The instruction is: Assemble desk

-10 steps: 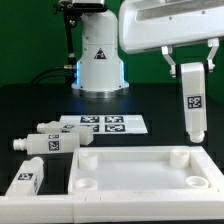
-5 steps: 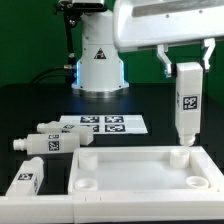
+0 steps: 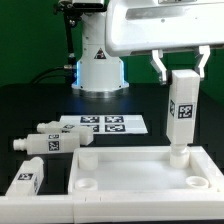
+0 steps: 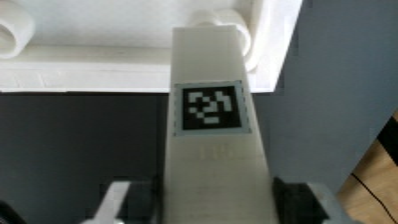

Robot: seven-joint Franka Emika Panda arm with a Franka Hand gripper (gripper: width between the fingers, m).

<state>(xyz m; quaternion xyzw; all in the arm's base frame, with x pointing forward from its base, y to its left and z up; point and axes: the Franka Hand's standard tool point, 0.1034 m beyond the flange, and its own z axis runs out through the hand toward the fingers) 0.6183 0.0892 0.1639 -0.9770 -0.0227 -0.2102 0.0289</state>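
My gripper (image 3: 181,74) is shut on the top of a white blocky leg (image 3: 182,110), which hangs upright with its tag facing the camera. The leg's lower end is at the far right corner of the white tray-like tabletop (image 3: 140,176); I cannot tell whether it touches. In the wrist view the leg (image 4: 214,110) runs out from the gripper (image 4: 210,205) toward the tabletop's rim (image 4: 107,50), and a finger (image 4: 121,200) shows on each side. Three more legs lie on the exterior view's left: one (image 3: 58,127), another (image 3: 45,145), a third (image 3: 25,180).
The marker board (image 3: 105,123) lies flat behind the tabletop. The white conical robot base (image 3: 98,62) stands at the back, lit blue at its foot. The table surface is black.
The gripper has carried the leg toward the exterior view's left and lower, to the tabletop's far right corner. The loose legs and the tabletop have not moved.
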